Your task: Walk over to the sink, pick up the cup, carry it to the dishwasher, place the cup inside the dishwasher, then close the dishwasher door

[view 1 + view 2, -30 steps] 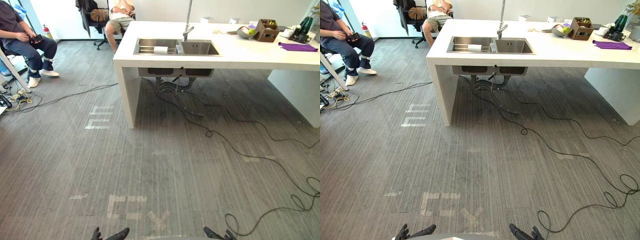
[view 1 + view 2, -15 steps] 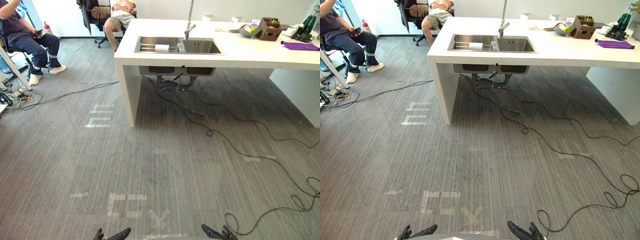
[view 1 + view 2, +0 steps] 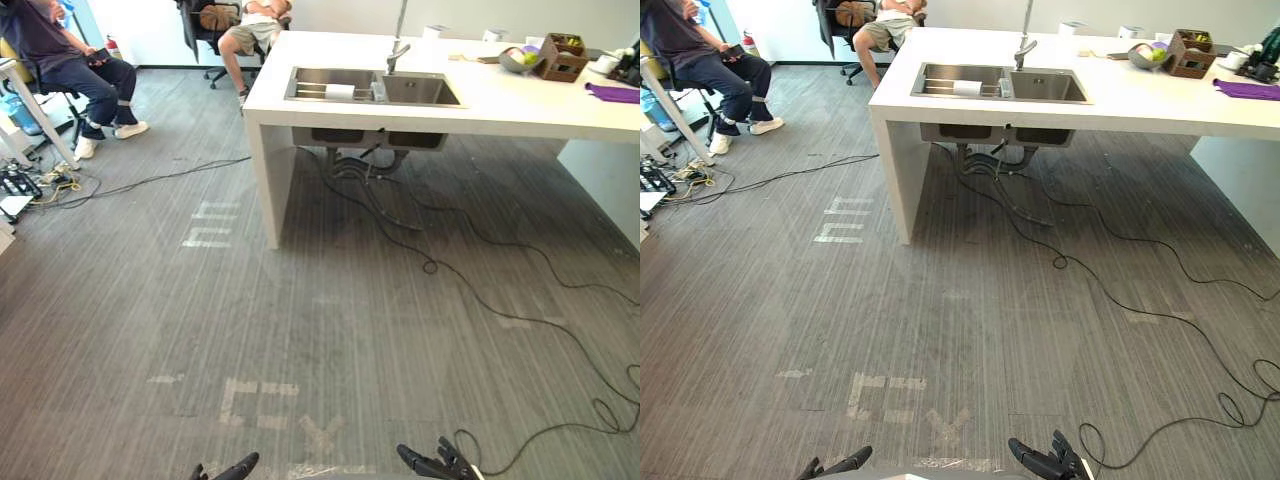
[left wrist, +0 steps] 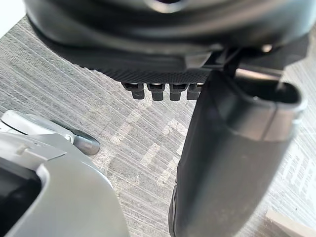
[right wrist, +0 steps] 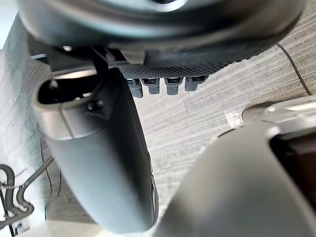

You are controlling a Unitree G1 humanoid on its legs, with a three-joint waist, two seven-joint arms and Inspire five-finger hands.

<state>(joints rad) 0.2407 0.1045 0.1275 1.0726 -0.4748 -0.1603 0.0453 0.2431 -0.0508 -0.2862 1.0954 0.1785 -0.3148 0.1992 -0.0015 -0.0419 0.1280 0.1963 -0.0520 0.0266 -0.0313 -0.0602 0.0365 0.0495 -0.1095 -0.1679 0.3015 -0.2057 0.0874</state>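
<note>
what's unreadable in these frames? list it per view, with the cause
- Left eye view: white thing in the sink is too small and far to call a cup.
- Left eye view: left hand and right hand are cut off by the bottom edge.
- Left eye view: purple cloth is cut off by the right edge.
- Right eye view: the brown box contents are too small to tell.

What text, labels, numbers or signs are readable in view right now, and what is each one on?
No text reads clearly.
Near floor marks: worn, letter-like shapes, illegible.
Far floor marks, by the counter leg: likewise illegible.
Brown box on the counter: any print too small to read.
</note>
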